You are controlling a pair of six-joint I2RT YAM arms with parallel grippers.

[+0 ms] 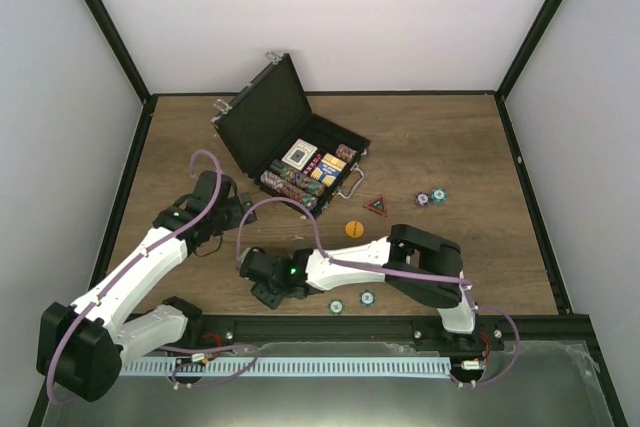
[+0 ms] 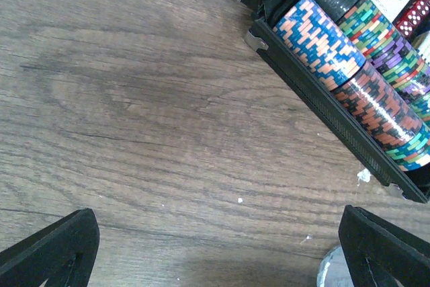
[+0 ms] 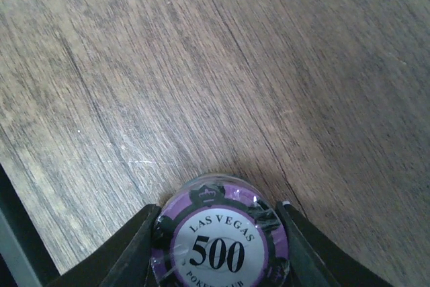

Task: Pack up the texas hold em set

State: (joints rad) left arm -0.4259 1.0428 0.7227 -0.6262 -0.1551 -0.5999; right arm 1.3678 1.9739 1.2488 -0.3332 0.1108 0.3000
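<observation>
Gripping a round purple-and-black poker chip (image 3: pixel 220 243) printed "LAS VEGAS 500", the right pincer (image 3: pixel 218 208) presses its black fingers against the chip's glossy rim on both sides. Whether the chip touches the brown wood-grain worktop (image 1: pixel 460 223) I cannot tell. Two loose green-edged chips (image 1: pixel 339 305) lie flat just beside the right arm's white forearm.

The left pincer (image 2: pixel 218 223) stands wide open over bare, streaked wood, with nothing between its matte black fingers.

Farther out lie a flat orange round button (image 1: pixel 353 229), then a dark triangular marker with a red edge (image 1: pixel 376 206), then a pair of pale teal chips (image 1: pixel 431 197), all apart from one another.

Beyond them the small black briefcase with silver corners (image 1: pixel 265 117) sits open, its lid tilted back and its wire handle facing the arms. Rows of striped multicoloured chips stood on edge (image 2: pixel 349 78) fill its front channel. Behind them are a white-faced card deck (image 1: pixel 299 154) and red dotted dice (image 2: pixel 416 15).

Plain white walls with black corner posts close in the worktop.
</observation>
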